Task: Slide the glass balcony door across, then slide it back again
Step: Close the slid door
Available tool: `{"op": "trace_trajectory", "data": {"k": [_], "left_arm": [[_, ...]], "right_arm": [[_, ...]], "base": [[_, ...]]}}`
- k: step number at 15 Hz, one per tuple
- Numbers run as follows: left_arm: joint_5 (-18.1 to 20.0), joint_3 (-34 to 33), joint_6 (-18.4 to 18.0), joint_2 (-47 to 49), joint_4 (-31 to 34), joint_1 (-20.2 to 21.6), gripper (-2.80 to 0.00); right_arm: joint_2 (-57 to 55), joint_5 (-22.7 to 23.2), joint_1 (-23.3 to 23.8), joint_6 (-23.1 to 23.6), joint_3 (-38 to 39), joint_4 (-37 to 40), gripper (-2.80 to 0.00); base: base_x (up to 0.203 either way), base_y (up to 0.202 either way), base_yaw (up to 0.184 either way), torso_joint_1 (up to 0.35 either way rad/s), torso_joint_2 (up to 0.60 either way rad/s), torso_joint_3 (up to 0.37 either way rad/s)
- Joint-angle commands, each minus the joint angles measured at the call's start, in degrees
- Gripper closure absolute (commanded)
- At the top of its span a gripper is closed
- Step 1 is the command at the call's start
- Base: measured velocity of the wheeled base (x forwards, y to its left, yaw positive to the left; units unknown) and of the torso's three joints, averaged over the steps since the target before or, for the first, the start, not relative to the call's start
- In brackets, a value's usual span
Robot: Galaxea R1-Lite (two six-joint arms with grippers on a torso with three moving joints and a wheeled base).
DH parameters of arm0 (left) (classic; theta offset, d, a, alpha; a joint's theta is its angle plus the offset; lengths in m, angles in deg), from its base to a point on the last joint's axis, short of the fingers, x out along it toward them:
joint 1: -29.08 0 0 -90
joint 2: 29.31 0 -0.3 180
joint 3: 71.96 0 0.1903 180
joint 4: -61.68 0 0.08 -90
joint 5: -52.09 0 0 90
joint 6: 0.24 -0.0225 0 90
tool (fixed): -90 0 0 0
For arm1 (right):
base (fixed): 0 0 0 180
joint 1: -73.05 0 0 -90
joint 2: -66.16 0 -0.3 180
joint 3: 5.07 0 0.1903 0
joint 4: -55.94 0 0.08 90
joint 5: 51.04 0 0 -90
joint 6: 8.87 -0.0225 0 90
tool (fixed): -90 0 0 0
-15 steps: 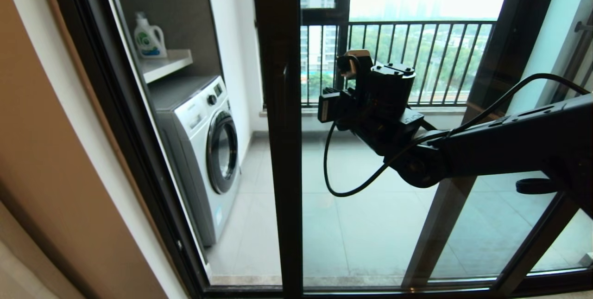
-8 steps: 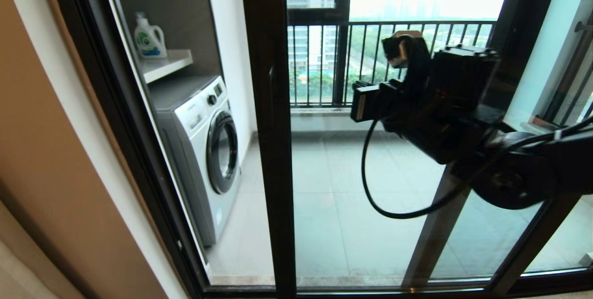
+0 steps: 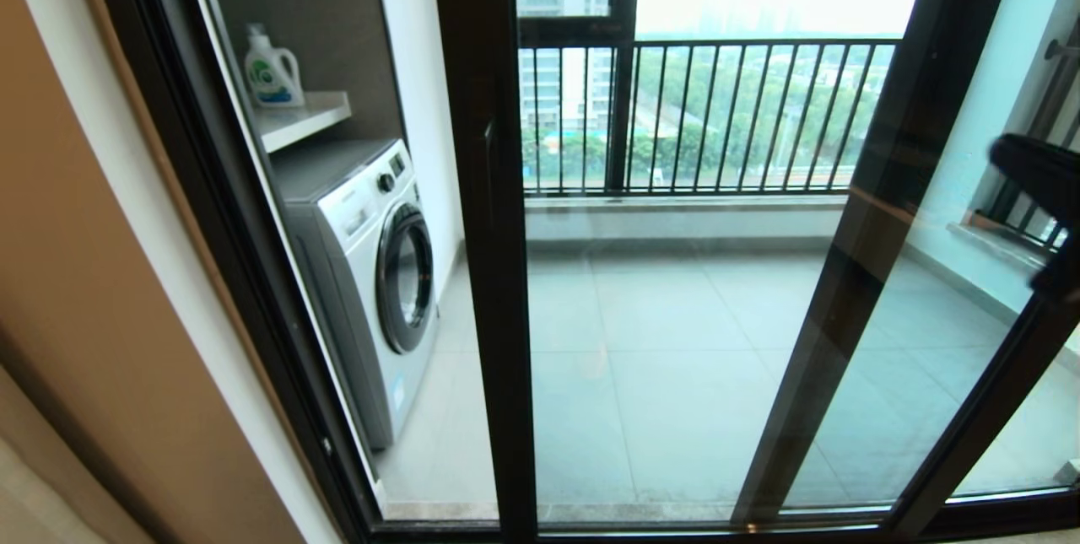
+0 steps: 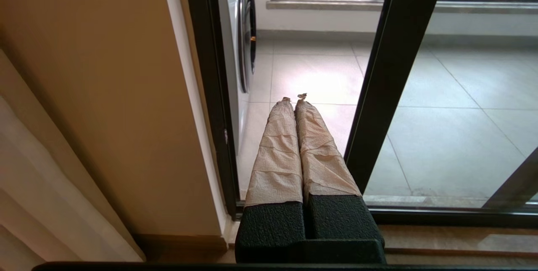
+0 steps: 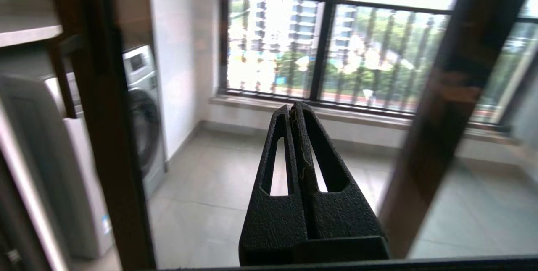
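Observation:
The glass balcony door's dark upright (image 3: pixel 485 274) stands left of the middle in the head view, with its bar handle (image 3: pixel 490 139) on it and clear glass (image 3: pixel 675 333) to its right. A narrow gap separates this upright from the left door frame (image 3: pixel 211 215). Only a dark part of my right arm (image 3: pixel 1042 181) shows, at the right edge, well away from the door. My right gripper (image 5: pixel 293 109) is shut and empty, pointing at the balcony between two uprights. My left gripper (image 4: pixel 294 99), with taped fingers, is shut and well above the floor track, beside the door upright (image 4: pixel 391 73).
A white washing machine (image 3: pixel 371 274) and a detergent bottle (image 3: pixel 272 70) on a shelf stand on the balcony's left. A black railing (image 3: pixel 717 114) closes the far side. A second dark upright (image 3: pixel 877 207) slants at the right. A tan wall (image 3: pixel 93 274) is at the left.
My right arm has pulled back to the right, out of the middle of the head view. The door's upright has slid a little to the left.

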Motion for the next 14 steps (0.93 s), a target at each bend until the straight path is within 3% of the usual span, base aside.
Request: {"op": "trace_trajectory", "data": {"k": [1, 3, 6, 9, 11, 14], "left_arm": [[-0.01, 0.0, 0.02, 0.06, 0.02, 0.0, 0.0], [-0.01, 0.0, 0.02, 0.06, 0.02, 0.0, 0.0], [-0.01, 0.0, 0.02, 0.12, 0.02, 0.0, 0.0], [-0.01, 0.0, 0.02, 0.06, 0.11, 0.0, 0.0], [-0.01, 0.0, 0.02, 0.14, 0.02, 0.0, 0.0], [-0.01, 0.0, 0.02, 0.06, 0.02, 0.0, 0.0]], "right_arm": [[17.53, -2.02, 8.63, 1.0, 2.75, 6.05, 0.0], [27.31, -1.86, 15.41, 1.86, 3.43, 12.11, 0.0], [43.01, 3.45, 25.81, 2.42, 2.83, 24.32, 0.0], [54.58, 8.95, 29.12, 3.95, 4.61, 33.94, 0.0], [58.92, 13.02, 29.68, 3.66, 10.34, 39.55, 0.0], [58.97, 20.62, 29.85, 0.91, 21.96, 41.45, 0.0]], "base": [[0.0, 0.0, 0.0, 0.0, 0.0, 0.0], [0.0, 0.0, 0.0, 0.0, 0.0, 0.0], [0.0, 0.0, 0.0, 0.0, 0.0, 0.0], [0.0, 0.0, 0.0, 0.0, 0.0, 0.0], [0.0, 0.0, 0.0, 0.0, 0.0, 0.0], [0.0, 0.0, 0.0, 0.0, 0.0, 0.0]]}}
